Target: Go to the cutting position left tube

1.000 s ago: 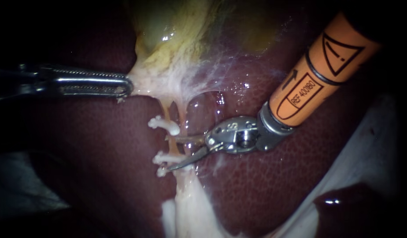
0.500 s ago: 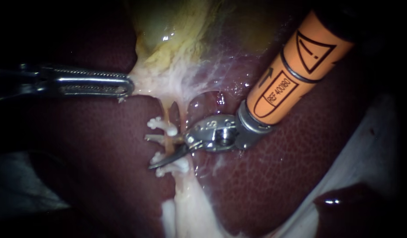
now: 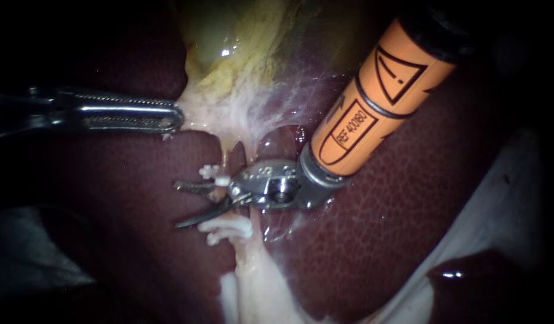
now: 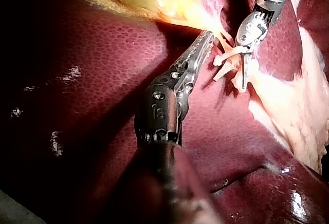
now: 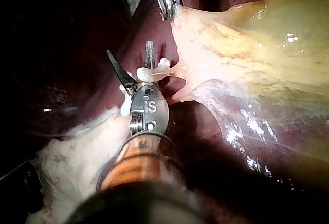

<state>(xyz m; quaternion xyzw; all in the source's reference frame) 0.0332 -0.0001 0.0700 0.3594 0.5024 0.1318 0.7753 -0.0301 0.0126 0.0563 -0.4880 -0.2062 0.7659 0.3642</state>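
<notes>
**Endoscope view.** The right instrument [image 3: 177,206] enters from the upper right on an orange shaft. Its two blades stand parted at centre left of the frame and grip nothing. The left tube [image 3: 225,155] descends from the pale tissue [image 3: 199,111] below the gallbladder [image 3: 241,42] and runs into the gap between the blades. There it lies between the upper clip [image 3: 212,174] and the lower clips [image 3: 228,226]. Whether either blade touches the tube cannot be told. The left instrument [image 3: 175,117] lies level at the left of the frame, its jaws clenched on the edge of the pale tissue, which is stretched towards it.

**Margins.** The upper blade lies just below the upper clip, and the lower blade just above the lower clips. Both tips end over bare liver [image 3: 121,240], which fills the lower left. A white sheet [image 3: 505,192] borders the liver at the lower right.

**Right wrist view.** Only this view shows the blades from behind. One is curved and pointed, the other straight, and a white clip lies against the base of the straight one. The left instrument grips the pale tissue ahead of them.

**Left wrist view.** This view also shows the toothed length of the left jaws. The right instrument stands just beyond their tip, with the clips beside its one clearly visible blade.
</notes>
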